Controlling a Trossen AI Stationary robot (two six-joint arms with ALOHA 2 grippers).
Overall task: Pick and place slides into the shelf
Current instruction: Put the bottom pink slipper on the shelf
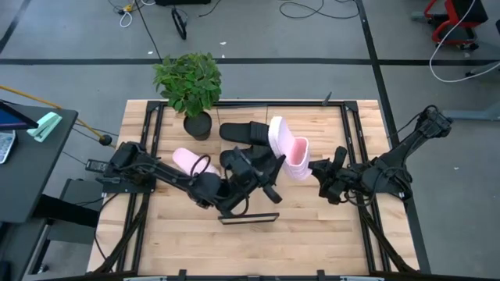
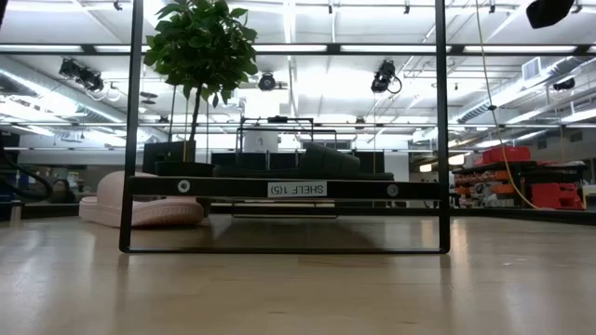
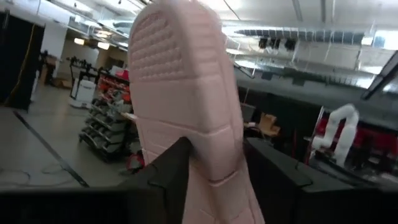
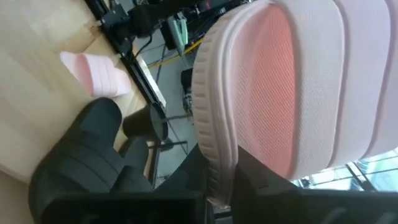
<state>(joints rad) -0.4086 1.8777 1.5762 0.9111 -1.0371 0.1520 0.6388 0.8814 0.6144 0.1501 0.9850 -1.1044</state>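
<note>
One pale pink slide [image 1: 287, 147] is held up on end above the middle of the table, between both grippers. Its white sole [image 3: 180, 93] faces the left arm and its strap side [image 4: 286, 93] faces the right arm. My left gripper [image 1: 273, 173] is opening to let go of it and my right gripper [image 1: 315, 168] is shut on it. The second pink slide [image 1: 187, 160] lies sole-down on the table, left of the shelf [image 1: 250, 218]. Two black slides [image 1: 244, 133] [image 1: 233, 160] lie farther along the shelf line, one partly under my left arm. My left gripper [image 3: 214, 168] has the pink slide's narrow lower part [image 3: 214, 158] between its two fingers, one finger on the sole's underside, the other on its upper side. It comes at the sole side from the table's left. My right gripper [image 4: 224, 186] pinches the white sole's side rim [image 4: 214, 168] at the slide's lower end. It comes level from the table's right. The slide rises upright above the fingers.
A potted plant [image 1: 189, 82] stands at the far edge of the table, left of centre. The shelf's black end frame [image 2: 284, 189] carries a label and faces the near edge. Bare wood lies on the near half and far right. A dark side desk [image 1: 31, 156] stands left of the table.
</note>
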